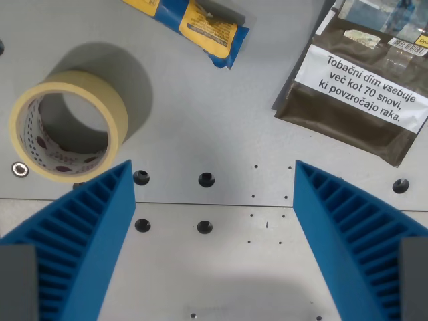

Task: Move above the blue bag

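Flat grey metal table (pixel 221 134), matte, drilled with round mounting holes in rows and smaller pinholes between them. Thin seam running across the plate from side to side, just below the upper row of holes. Small shiny screw head (pixel 21 169) set into the plate at the wrist view's left edge. Nothing of the room visible beyond the plate.

Gripper (pixel 212 200) released, jaws spread wide, nothing held between them. Fingers (pixel 87 247) of blue ribbed plastic, wedge-shaped, tapering toward the tips, hanging above bare plate and holes.

Blue bag (pixel 197 23) at the top of the wrist view, left of centre, well apart from the fingertips. Glossy crinkled foil, blue edges with a yellow printed panel, lying flat and slanted, partly cut off by the top edge. Contents not discernible.

Roll of masking tape (pixel 67 124) at the wrist view's left, cream paper, ring-shaped, tilted, casting a round shadow; patterned inner core.

Tobacco pouch (pixel 361 93) at the wrist view's right, dark brown flat plastic, white warning label with black text. Contents hidden.
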`<act>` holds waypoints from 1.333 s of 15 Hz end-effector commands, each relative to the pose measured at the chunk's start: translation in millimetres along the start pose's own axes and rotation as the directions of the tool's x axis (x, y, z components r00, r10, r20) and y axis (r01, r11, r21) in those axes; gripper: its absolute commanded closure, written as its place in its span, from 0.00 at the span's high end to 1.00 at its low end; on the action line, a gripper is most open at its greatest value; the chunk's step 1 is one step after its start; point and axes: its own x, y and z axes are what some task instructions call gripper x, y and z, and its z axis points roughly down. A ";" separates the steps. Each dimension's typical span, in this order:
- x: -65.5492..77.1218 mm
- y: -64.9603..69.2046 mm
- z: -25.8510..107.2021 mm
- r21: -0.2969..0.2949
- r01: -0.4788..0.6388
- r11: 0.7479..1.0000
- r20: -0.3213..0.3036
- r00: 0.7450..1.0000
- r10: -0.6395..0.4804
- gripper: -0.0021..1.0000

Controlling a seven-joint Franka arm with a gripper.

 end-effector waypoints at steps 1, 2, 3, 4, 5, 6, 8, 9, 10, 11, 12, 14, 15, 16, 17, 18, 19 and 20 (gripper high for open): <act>-0.1 0.0 -2.1 0.000 0.000 1.000 -0.005 1.000 0.000 1.00; -0.1 0.0 -2.1 0.000 -0.001 1.000 -0.005 1.000 0.001 1.00; -0.1 0.0 -2.1 0.000 0.000 1.000 -0.005 1.000 0.000 1.00; 0.0 0.0 -2.0 0.000 0.003 1.000 -0.005 1.000 -0.003 1.00; 0.1 -0.1 -1.8 0.001 0.010 1.000 -0.005 1.000 -0.010 1.00; 0.3 -0.2 -1.4 0.001 0.019 1.000 -0.005 1.000 -0.019 1.00; 0.9 -0.5 -0.1 0.002 0.047 0.999 -0.006 0.999 -0.047 1.00; 1.4 -0.8 0.9 0.002 0.064 0.998 -0.007 0.998 -0.064 1.00; 2.0 -1.1 2.1 0.003 0.085 0.996 -0.009 0.996 -0.084 1.00; 2.8 -1.5 3.4 0.003 0.104 0.995 -0.012 0.995 -0.104 1.00; 3.6 -2.1 5.0 0.003 0.124 0.992 -0.015 0.992 -0.124 1.00; 5.8 -3.4 9.0 0.004 0.171 0.985 -0.018 0.985 -0.171 1.00; 7.1 -4.2 11.4 0.004 0.199 0.980 -0.018 0.980 -0.199 1.00; 8.4 -5.1 13.9 0.004 0.225 0.974 -0.022 0.974 -0.225 1.00; 9.9 -6.0 16.6 0.004 0.257 0.966 -0.024 0.966 -0.257 1.00; 11.4 -7.0 19.5 0.004 0.285 0.959 -0.024 0.958 -0.285 1.00; 13.0 -8.1 22.5 0.005 0.314 0.949 -0.026 0.949 -0.314 1.00; 14.6 -9.2 25.7 0.005 0.343 0.939 -0.025 0.939 -0.343 1.00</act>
